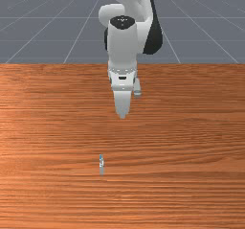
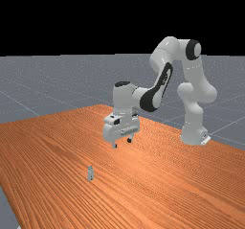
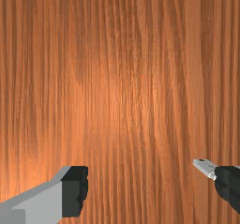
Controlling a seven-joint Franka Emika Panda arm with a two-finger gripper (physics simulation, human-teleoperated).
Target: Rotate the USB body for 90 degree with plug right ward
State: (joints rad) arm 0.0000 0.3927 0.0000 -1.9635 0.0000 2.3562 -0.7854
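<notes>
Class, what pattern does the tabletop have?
The tabletop has streaky wood grain, darker brown lines on orange-brown, seen best in the wrist view.

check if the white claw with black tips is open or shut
Open: the claw has its fingers wide apart, the orange-brown wooden table showing between them.

The broad orange-brown bench [image 1: 191, 127] across the lower part of the front view looks like wood, streaked with dark grain and carrying a soft, satiny sheen. The small, slim silver-grey USB body [image 1: 101, 164], below the middle of that frame, looks like smooth metal or metallic plastic. In the far view, right of centre, the jointed white arm [image 2: 123, 98] has smooth, plastic-looking shells with rounded black covers [image 2: 149, 100]. The white and grey hand [image 2: 122, 143] looks smooth too, its blocky black fingertips [image 3: 75, 190] matt.
</notes>
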